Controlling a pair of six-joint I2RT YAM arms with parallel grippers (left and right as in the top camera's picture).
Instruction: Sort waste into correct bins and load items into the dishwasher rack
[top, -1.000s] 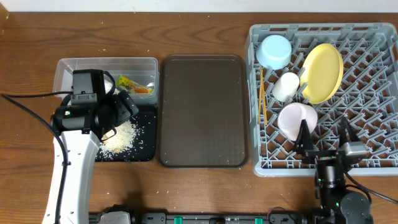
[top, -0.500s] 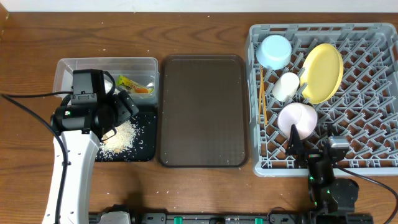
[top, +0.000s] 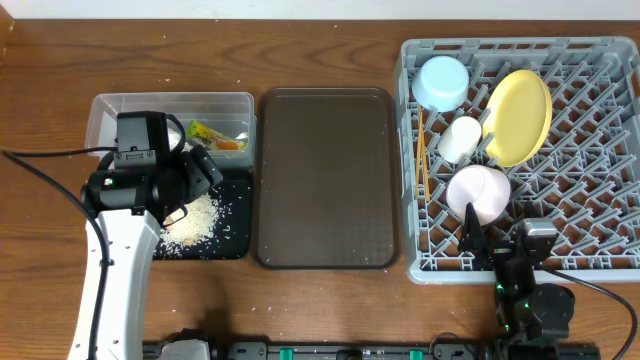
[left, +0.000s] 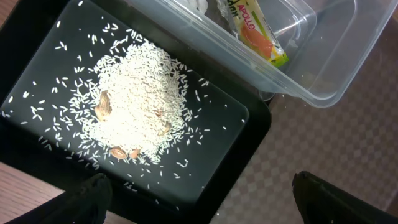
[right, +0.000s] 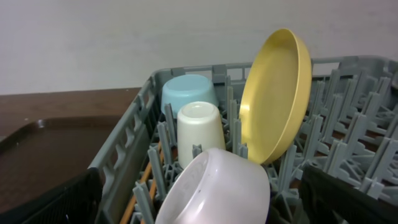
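My R pincer (top: 497, 238) & L pincer (left: 198, 190) both released; R just beside pink bowl (top: 478, 193), a nudge cd tip it onto plate (top: 518, 117).

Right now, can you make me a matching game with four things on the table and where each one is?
Things:
1. yellow plate
2. rice scraps
3. snack wrapper
4. light-blue bowl

Places:
A. inside the clear tub
B. in a corner of the grey rack
C. heaped on the black tray
D. standing on its edge between the rack's pegs

Pairs: 1-D, 2-C, 3-A, 4-B
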